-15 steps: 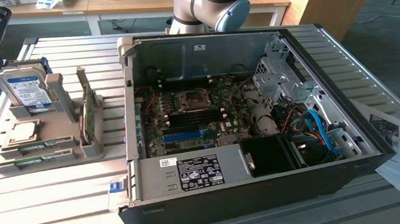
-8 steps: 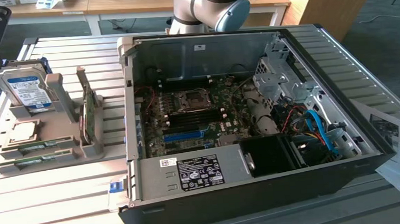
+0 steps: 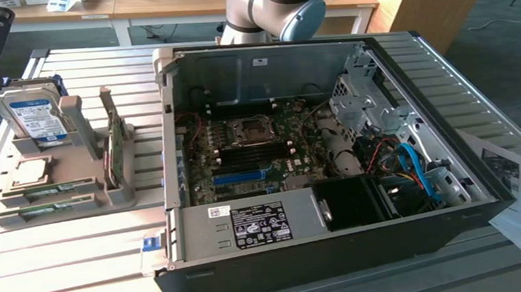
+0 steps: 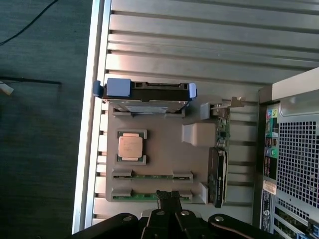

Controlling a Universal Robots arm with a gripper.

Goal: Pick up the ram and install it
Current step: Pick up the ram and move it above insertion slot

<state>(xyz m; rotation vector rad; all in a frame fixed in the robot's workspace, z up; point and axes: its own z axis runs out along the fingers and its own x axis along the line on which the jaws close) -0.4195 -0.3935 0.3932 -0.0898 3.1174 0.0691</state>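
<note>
The ram (image 3: 49, 193) stands on edge in the beige tray (image 3: 83, 173) on the slatted table (image 3: 99, 74). In the exterior view the tray is at nine o'clock from the open computer case (image 3: 251, 274), and the ram is at the tray's six o'clock end.

There are two sticks side by side, the second (image 3: 45, 212) nearest the tray's edge. Each rests between two small clips.

The gripper (image 4: 169, 195) is clenched and empty, its tips lined up over that outer stick (image 4: 144, 197).

A stick like this is probably light, thin and stiff, yet easily flexed or scratched. The safest hold looks to be across its two faces near the middle, clear of the clips and the contacts.

Also on the tray are one processor (image 3: 29, 173) at twelve o'clock from the sticks, one hard drive (image 3: 33, 117) and one expansion card (image 3: 114, 153).
</note>
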